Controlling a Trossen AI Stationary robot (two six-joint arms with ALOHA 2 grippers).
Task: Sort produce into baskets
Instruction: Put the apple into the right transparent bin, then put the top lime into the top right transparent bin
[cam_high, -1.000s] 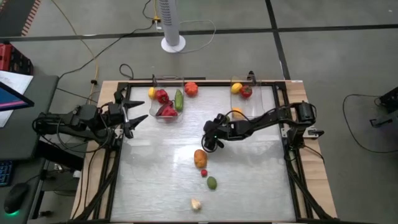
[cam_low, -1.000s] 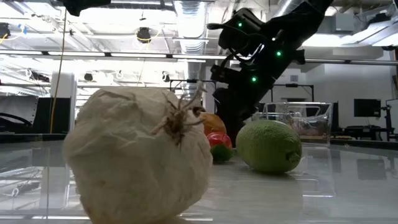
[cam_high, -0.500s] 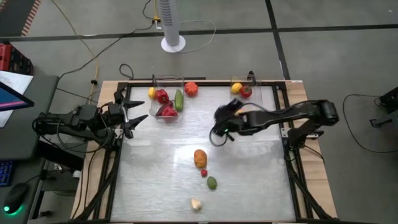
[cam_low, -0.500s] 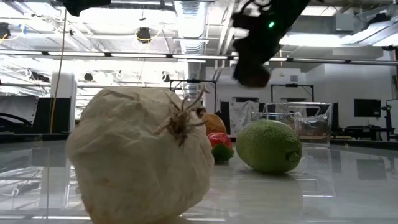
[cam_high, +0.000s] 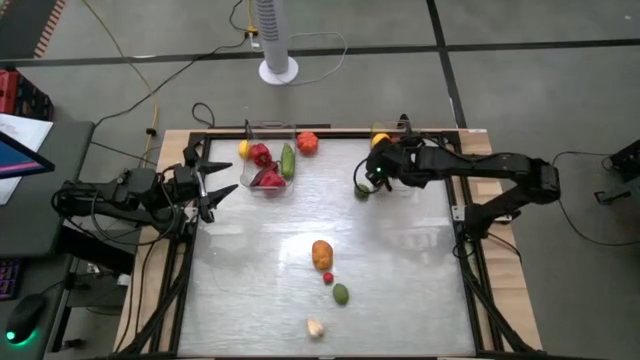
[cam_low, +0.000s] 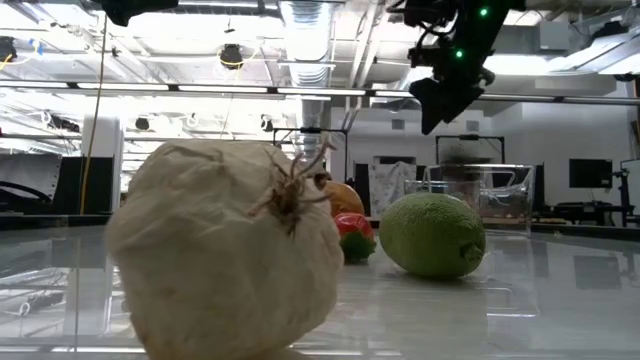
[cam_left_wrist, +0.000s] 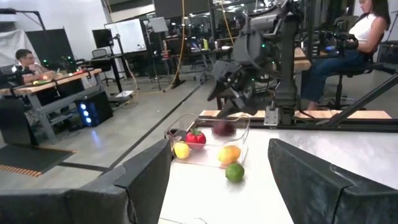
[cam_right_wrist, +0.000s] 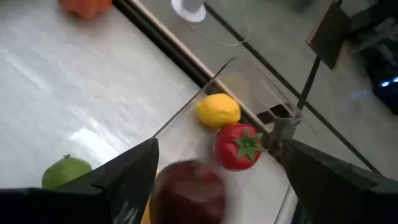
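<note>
High view: right gripper (cam_high: 374, 176), over mid-table a second ago, now sits upper right above the right basket (cam_high: 432, 152), fingers spread, maroon piece (cam_right_wrist: 188, 191) dropping free into it—one sorted; left gripper (cam_high: 218, 186) idles half-open, left edge.

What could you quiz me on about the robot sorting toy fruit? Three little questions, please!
1. True or false: the right hand is above the right basket.
2. What colour is the fruit on the table just outside that basket? A green, B blue, C purple.
3. Name the whitish vegetable closest to the low camera.

Key: 1 true. 2 A, it looks like a lime. 3 garlic.
</note>
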